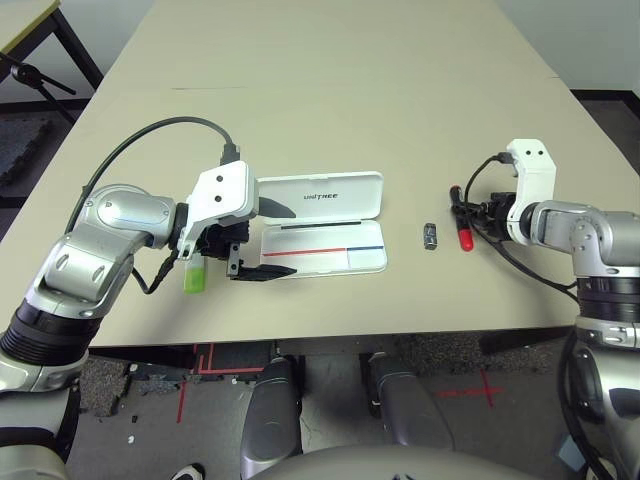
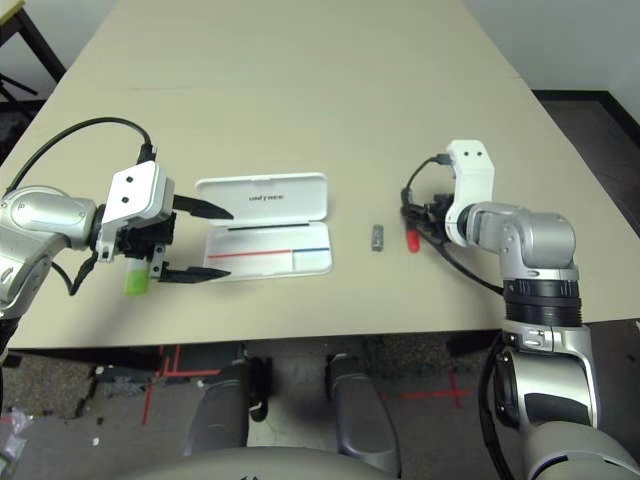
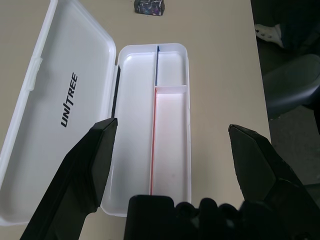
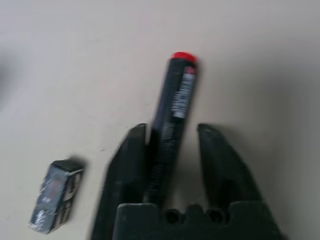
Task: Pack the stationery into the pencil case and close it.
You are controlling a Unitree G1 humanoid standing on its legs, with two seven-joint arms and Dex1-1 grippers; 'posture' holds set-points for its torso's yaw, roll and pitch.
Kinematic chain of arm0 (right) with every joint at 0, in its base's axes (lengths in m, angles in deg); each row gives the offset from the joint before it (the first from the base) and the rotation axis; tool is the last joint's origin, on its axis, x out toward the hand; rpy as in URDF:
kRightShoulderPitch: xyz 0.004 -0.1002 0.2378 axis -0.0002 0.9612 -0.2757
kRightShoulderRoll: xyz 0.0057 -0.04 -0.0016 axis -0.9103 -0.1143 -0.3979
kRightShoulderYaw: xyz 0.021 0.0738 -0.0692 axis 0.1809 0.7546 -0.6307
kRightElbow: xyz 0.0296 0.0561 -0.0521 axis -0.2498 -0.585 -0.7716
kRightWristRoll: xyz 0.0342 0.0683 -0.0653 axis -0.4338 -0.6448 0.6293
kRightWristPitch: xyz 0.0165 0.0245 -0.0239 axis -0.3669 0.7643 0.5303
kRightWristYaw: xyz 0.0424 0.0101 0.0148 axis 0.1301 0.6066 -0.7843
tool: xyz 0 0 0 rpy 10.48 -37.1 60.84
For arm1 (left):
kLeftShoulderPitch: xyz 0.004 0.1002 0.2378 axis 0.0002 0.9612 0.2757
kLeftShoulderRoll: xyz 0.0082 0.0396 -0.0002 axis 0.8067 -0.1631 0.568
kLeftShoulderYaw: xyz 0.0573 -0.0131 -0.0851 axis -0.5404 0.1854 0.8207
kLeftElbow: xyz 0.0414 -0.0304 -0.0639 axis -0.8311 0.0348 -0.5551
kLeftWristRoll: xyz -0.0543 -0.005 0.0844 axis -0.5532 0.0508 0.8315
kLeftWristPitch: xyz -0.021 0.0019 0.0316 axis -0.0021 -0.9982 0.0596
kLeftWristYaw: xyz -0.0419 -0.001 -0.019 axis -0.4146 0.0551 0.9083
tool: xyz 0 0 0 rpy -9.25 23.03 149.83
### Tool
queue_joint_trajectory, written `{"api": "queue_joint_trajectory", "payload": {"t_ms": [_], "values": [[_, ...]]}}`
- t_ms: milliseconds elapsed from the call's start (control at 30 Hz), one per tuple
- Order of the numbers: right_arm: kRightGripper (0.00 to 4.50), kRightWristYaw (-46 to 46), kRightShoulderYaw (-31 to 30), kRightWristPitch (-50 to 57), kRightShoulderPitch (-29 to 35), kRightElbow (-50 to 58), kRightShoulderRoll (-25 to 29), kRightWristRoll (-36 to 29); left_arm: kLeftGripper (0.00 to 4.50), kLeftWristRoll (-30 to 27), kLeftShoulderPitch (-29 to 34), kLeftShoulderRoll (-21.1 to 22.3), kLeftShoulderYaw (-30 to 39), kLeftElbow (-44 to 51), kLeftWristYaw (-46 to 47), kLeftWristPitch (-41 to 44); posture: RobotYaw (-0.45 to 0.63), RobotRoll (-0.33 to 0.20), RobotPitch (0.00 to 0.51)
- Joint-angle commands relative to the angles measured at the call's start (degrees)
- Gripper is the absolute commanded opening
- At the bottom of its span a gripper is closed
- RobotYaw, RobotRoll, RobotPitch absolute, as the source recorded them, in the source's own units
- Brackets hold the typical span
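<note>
One pencil case (image 1: 325, 235) lies open on the table (image 1: 330, 90), its tray bare, "UNITREE" printed on the lid.
Left hand (image 1: 256, 238) released at the case's end, green stick (image 1: 195, 276) beside it; right hand (image 4: 172, 135) spread around the marker (image 1: 465, 237), not clamping; block (image 1: 430, 236) just beside.

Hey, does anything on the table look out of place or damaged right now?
Nothing stands out. The pencil case lies open and flat, looking undamaged, and the marker, grey block and green stick rest on the table.
</note>
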Motion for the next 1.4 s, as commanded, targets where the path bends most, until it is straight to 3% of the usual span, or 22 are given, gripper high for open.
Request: {"api": "queue_joint_trajectory", "payload": {"t_ms": [33,300,500,700,933,1400], "values": [[0.54,-1.53,-1.71,0.84,-0.48,-0.56,2.58,0.54,4.5,0.77,0.88,1.27,-0.14,0.73,-0.51,-0.58,-0.13,0.0,0.172],[0.47,-11.81,-8.13,-5.76,-3.04,1.43,11.45,1.1,4.5,0.46,1.25,2.39,0.43,0.89,-0.56,-0.46,-0.12,0.0,0.173],[0.47,-29.12,-15.85,-19.29,-4.83,4.51,19.22,2.29,4.5,0.37,1.51,3.17,0.68,0.81,-0.44,-0.39,-0.11,0.0,0.172],[0.47,-47.42,-22.63,-29.6,-9.6,6.82,22.24,2.59,4.5,0.35,1.42,4.05,0.92,0.06,-0.85,-0.59,-0.12,0.0,0.171],[0.47,-58.88,-29.9,-33.75,-18.65,7.11,17.56,4.56,4.5,0.72,1.05,4.5,0.86,-0.63,-1.13,-0.96,-0.11,0.0,0.173],[0.47,-53.15,-37.81,-34.05,-21.87,3.85,1.01,13.23,4.5,0.09,3.23,5.59,2.21,1.68,-0.06,0.84,-0.07,0.0,0.182]]}}
